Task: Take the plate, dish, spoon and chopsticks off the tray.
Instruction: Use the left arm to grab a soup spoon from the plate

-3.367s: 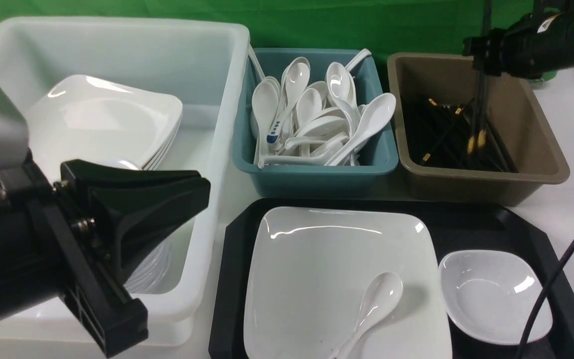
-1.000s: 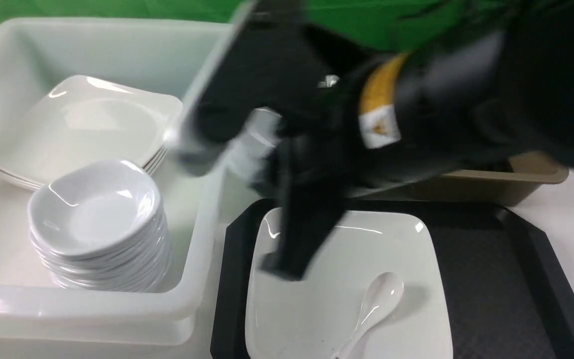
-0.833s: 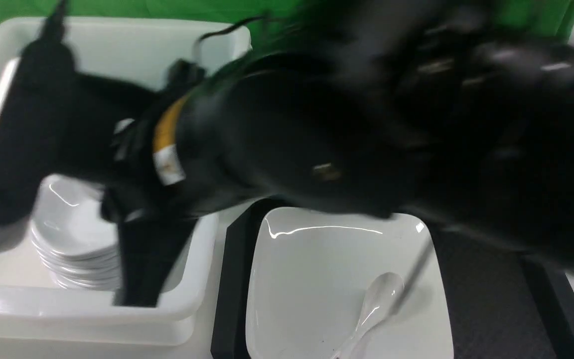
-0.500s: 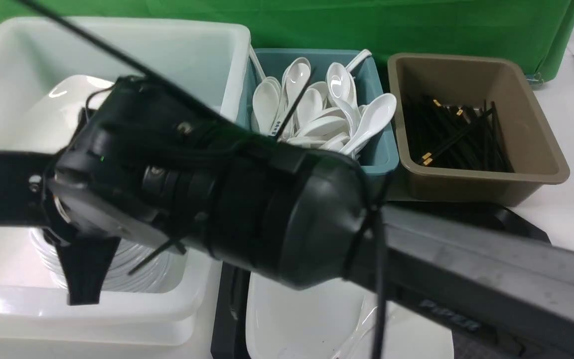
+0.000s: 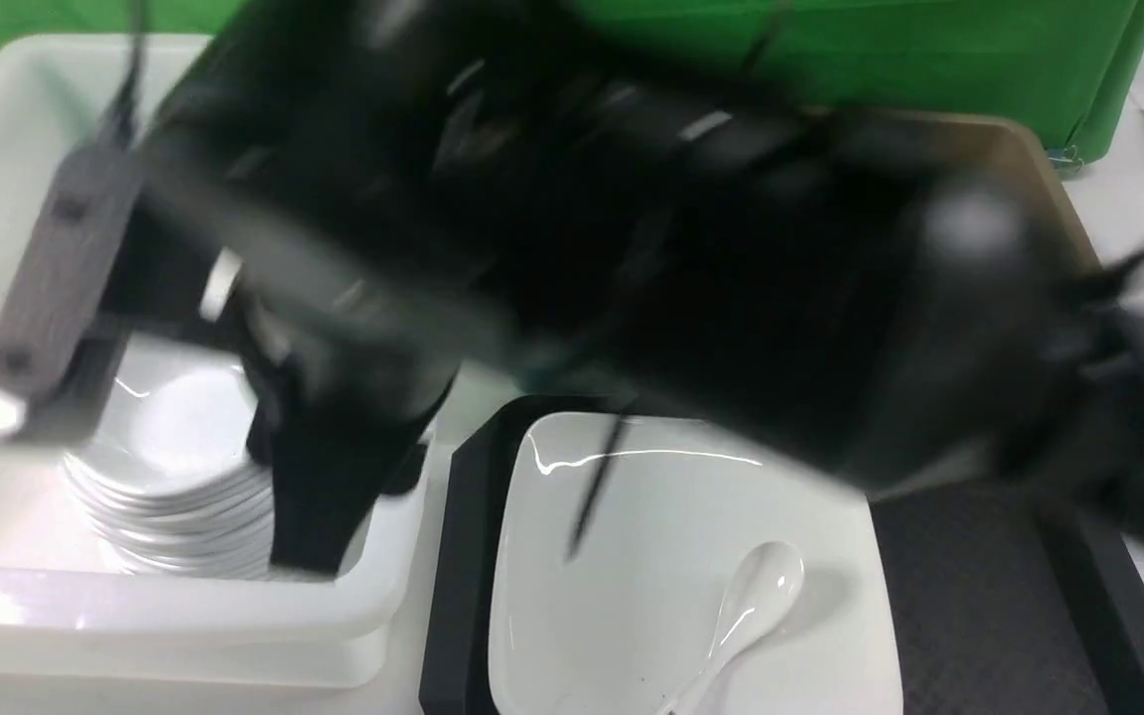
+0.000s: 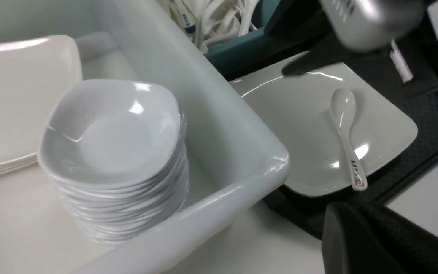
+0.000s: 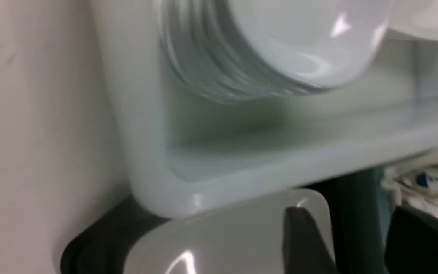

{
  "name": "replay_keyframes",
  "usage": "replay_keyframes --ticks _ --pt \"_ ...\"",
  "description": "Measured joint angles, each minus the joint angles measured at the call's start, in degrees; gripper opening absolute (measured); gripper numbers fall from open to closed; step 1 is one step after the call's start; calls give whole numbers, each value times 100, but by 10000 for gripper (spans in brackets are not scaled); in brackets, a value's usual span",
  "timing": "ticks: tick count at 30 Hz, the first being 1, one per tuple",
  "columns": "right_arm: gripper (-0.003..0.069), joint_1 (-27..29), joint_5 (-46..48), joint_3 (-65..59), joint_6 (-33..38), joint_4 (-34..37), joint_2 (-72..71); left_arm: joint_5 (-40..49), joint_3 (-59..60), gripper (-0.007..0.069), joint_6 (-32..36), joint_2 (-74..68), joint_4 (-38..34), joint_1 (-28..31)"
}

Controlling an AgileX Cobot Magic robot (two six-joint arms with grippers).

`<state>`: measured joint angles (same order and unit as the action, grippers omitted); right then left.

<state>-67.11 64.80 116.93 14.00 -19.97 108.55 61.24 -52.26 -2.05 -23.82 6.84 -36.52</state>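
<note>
The plate [image 5: 632,596] lies on the tray [image 5: 979,606] at 6 o'clock in the front view. It is glossy white and square with rounded corners, and the frame cuts off its near edge. The spoon [image 5: 753,608] rests in its 4 o'clock part, bowl toward 1 o'clock. The blurred right arm [image 5: 691,258] hides the far right corner. The right gripper [image 5: 319,516] hangs over the white tub [image 5: 185,616] beside a stack of small dishes [image 5: 170,477], too smeared to tell whether it is spread. Open tray floor lies at the plate's 3 o'clock.

In the left wrist view, the plate [image 6: 310,152] sits just beside the tub wall [image 6: 219,114], with the spoon [image 6: 346,140] on it. Only a black part of the left gripper [image 6: 371,239] shows, and its spread cannot be told.

The right wrist view is blurred. One dark finger [image 7: 302,239] hangs over the plate [image 7: 222,243].
</note>
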Motion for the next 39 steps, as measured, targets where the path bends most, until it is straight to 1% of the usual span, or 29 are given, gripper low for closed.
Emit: replay_keyframes --ticks 2,3,4,5,7,8,10,13,15,19,20,21,22,23,24,26,27,28,30,31,32,35,36,37,38,39 --pt "192 188 0 -458 -410 -32 -427 -159 0 17 42 -367 -117 0" --pt "185 208 0 -519 -501 -32 -473 -170 0 17 49 -406 -129 0" --pt "156 318 0 -847 -747 -38 -717 -208 0 17 78 -586 -168 0" --pt "136 453 0 -1300 -1002 -49 -1041 -221 0 17 125 -805 -238 0" --pt "123 704 -4 -2143 -1615 -54 -1681 -234 0 17 248 -1214 -365 0" --pt "123 816 -10 -2662 -1938 -53 -1977 -276 0 17 357 -1440 -441 0" --pt "127 989 -10 -3342 -2302 -69 -2436 -372 0 17 496 -1741 -626 0" --pt "155 1239 -17 -4513 -2986 -76 -3204 -646 0 17 804 -2341 -950 0" --pt "178 1347 -21 -5115 -3203 -69 -3597 -829 0 17 990 -2665 -1124 0" --pt "206 1422 -27 -5921 -3571 -69 -4292 -1131 -11 17 1588 -3573 -1698 -5" --pt "211 1429 -40 -6283 -3751 -63 -4663 -1200 -47 17 2003 -4198 -1979 -91" --pt "213 1429 -40 -6418 -3819 -63 -4857 -1253 -91 17 2121 -4548 -2095 -192" --pt "213 1429 -48 -6478 -3837 -63 -4958 -1262 -117 17 2134 -4617 -2119 -216" --pt "213 1433 -95 -6683 -3939 -63 -5348 -1361 -265 17 2152 -5151 -2093 -459" --pt "213 1433 -103 -6707 -3964 -63 -5397 -1373 -289 17 2132 -5215 -2079 -493" --pt "213 1433 -225 -6927 -4049 -63 -5980 -1472 -679 24 1814 -5986 -1675 -982" --pt "214 1433 -233 -6936 -4050 -63 -6021 -1483 -711 24 1746 -6094 -1631 -1054" --pt "214 1433 -269 -6976 -4074 -63 -6331 -1516 -943 39 1498 -6453 -1261 -1295" --pt "216 1433 -325 -6988 -4124 -63 -6681 -1519 -1283 81 1182 -6967 -857 -1575" --pt "216 1433 -343 -6988 -4137 -63 -6840 -1519 -1432 103 1092 -7140 -744 -1634" --pt "216 1433 -353 -6988 -4143 -63 -6900 -1519 -1432 109 1070 -7182 -744 -1646" --pt "216 1433 -362 -6988 -4150 -63 -7310 -1489 -1926 258 830 -7859 -610 -1713" --pt "216 1433 -362 -6988 -4150 -63 -7330 -1478 -1949 266 808 -7923 -605 -1713" --pt "216 1433 -362 -6988 -4139 -63 -7476 -1468 -2106 333 769 -8130 -591 -1713" --pt "216 1433 -362 -6988 -4134 -63 -7490 -1468 -2141 342 770 -8185 -580 -1713" --pt "216 1433 -362 -6988 -4109 -63 -7559 -1468 -2224 387 756 -8340 -570 -1713"
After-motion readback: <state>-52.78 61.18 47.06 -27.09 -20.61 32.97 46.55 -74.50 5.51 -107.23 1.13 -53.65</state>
